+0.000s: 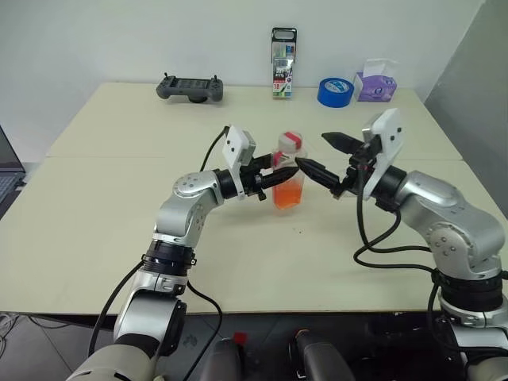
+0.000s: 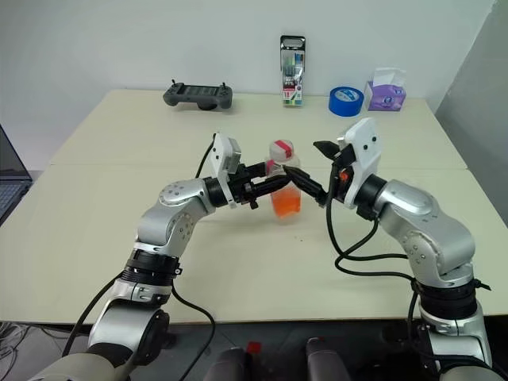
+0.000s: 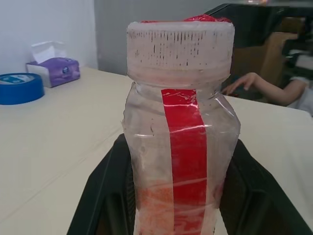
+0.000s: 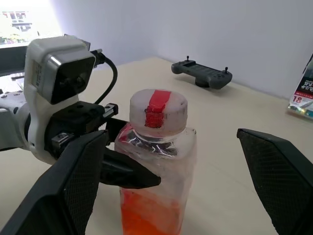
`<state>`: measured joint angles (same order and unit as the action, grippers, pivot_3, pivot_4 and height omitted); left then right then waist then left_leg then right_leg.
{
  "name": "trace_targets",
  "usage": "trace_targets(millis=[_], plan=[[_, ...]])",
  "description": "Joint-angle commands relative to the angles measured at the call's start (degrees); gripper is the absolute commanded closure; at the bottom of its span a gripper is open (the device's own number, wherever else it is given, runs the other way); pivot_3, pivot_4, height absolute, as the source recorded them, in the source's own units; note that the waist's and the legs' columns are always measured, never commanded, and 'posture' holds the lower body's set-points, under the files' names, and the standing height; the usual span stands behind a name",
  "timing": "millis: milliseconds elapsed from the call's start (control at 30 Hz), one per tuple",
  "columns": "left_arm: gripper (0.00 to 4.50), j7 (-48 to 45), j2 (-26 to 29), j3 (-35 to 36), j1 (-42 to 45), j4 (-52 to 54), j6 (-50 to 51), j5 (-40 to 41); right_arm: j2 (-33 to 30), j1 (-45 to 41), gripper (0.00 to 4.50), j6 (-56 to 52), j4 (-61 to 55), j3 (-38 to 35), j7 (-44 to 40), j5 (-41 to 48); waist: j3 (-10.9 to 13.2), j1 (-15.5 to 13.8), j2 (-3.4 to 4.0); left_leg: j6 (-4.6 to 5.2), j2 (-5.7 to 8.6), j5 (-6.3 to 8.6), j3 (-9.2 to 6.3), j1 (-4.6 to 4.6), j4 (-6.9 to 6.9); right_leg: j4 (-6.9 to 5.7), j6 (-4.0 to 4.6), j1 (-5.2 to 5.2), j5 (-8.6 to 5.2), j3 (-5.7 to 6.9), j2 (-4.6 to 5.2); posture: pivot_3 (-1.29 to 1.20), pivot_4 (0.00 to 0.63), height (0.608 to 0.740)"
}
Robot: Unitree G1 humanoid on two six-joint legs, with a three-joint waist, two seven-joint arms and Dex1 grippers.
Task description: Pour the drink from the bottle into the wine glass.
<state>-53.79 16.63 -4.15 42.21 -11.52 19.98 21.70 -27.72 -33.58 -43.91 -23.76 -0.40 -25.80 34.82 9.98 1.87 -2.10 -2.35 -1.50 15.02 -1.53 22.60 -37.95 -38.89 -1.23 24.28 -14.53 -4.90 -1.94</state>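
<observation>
Left gripper (image 1: 279, 176) pinches bottle (image 1: 289, 179) mid-table (image 1: 119, 206), far from edges; right gripper (image 1: 321, 155) spread wide beside cap (image 4: 157, 116).

The bottle (image 1: 289, 171) is held upright above the middle of the table (image 1: 103, 214), the drink (image 1: 288, 193) in its lower part. The left gripper (image 1: 278, 175) reaches in from the left and clasps the bottle's body; the right gripper (image 1: 324, 155) sits just beside the bottle on the right, its fingers spread. Along the far edge, left to right — a game controller (image 1: 190, 87), an upright packet (image 1: 283, 63), a tape roll (image 1: 335, 91), a tissue box (image 1: 375, 82).
</observation>
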Motion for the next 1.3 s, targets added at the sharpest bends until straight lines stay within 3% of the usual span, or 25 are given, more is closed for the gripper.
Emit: trace_targets(millis=[33, 400, 500, 700, 733, 1067, 1200, 1300], plan=[[2.73, -2.4, 0.7, -0.3, 0.1, 3.9, 0.8, 1.6, 1.7, -2.7, 0.0, 1.6, -0.1, -0.1, 0.8, -1.0, 0.0, 0.0, 0.0, 0.0, 0.0, 0.0, 0.02, -0.01, 0.0, -0.01, 0.0, 0.0, 0.0, -0.04, 0.0, 0.0, 0.15, 0.74], [2.73, -4.0, 1.6, -1.0, -0.6, 4.8, 1.5, 1.1, 3.4, -3.9, 0.0, -0.1, 0.2, -0.5, -0.1, 0.2, 0.0, 0.0, 0.01, 0.0, -0.02, 0.0, 0.0, 0.01, 0.0, -0.01, 0.0, 0.02, 0.0, -0.06, 0.01, 0.0, 0.15, 0.74], [2.73, -4.0, 1.5, -1.0, -0.7, 4.8, 1.3, 1.0, 3.2, -3.3, 0.63, -0.5, -0.2, 0.0, -1.0, 0.5, 0.0, 0.0, 0.01, 0.0, -0.02, 0.0, 0.01, 0.0, 0.0, -0.01, 0.0, 0.02, 0.0, -0.06, 0.01, 0.0, 0.15, 0.74], [2.73, -3.7, 1.4, -1.2, -0.9, 5.1, 1.3, 0.8, 3.0, -2.9, 2.66, -1.0, -0.2, 0.9, -1.9, 0.5, 0.0, 0.0, 0.02, 0.01, -0.02, 0.0, 0.01, 0.01, 0.0, -0.01, 0.0, 0.03, 0.0, -0.06, 0.01, 0.0, 0.15, 0.74], [2.73, -3.7, 1.4, -1.3, -1.0, 5.3, 1.3, 0.8, 2.9, -2.9, 2.74, -0.9, -0.2, 1.0, -2.0, 0.3, 0.0, 0.0, 0.01, 0.0, -0.02, 0.0, 0.01, 0.01, 0.0, -0.01, 0.0, 0.02, 0.0, -0.06, 0.01, 0.0, 0.15, 0.74], [2.73, -3.9, 1.7, -1.8, -1.8, 6.5, 1.6, 1.1, 1.6, -2.7, 2.73, 0.6, 0.2, 1.6, -3.8, -1.6, 0.0, 0.0, 0.02, 0.01, -0.02, 0.0, 0.01, 0.01, 0.0, -0.01, 0.0, 0.03, 0.0, -0.06, 0.01, 0.0, 0.15, 0.74], [2.73, -8.2, 3.3, -2.9, -2.9, 9.9, 3.0, 3.3, -3.0, -4.3, 2.73, 1.9, 3.1, 1.3, -12.7, -0.5, 0.0, 0.0, 0.03, 0.01, -0.01, 0.01, 0.02, 0.01, 0.01, 0.02, 0.0, 0.02, 0.0, -0.05, 0.01, 0.0, 0.15, 0.74], [2.73, -16.8, 7.4, -4.6, -3.8, 13.8, 5.2, 6.3, -8.6, -6.7, 2.73, 2.0, 10.2, 2.5, -24.8, 0.8, 0.1, 0.3, 0.1, 0.03, 0.03, 0.02, 0.09, -0.04, 0.02, 0.02, 0.0, 0.03, 0.0, 0.02, -0.01, 0.0, 0.15, 0.74]])
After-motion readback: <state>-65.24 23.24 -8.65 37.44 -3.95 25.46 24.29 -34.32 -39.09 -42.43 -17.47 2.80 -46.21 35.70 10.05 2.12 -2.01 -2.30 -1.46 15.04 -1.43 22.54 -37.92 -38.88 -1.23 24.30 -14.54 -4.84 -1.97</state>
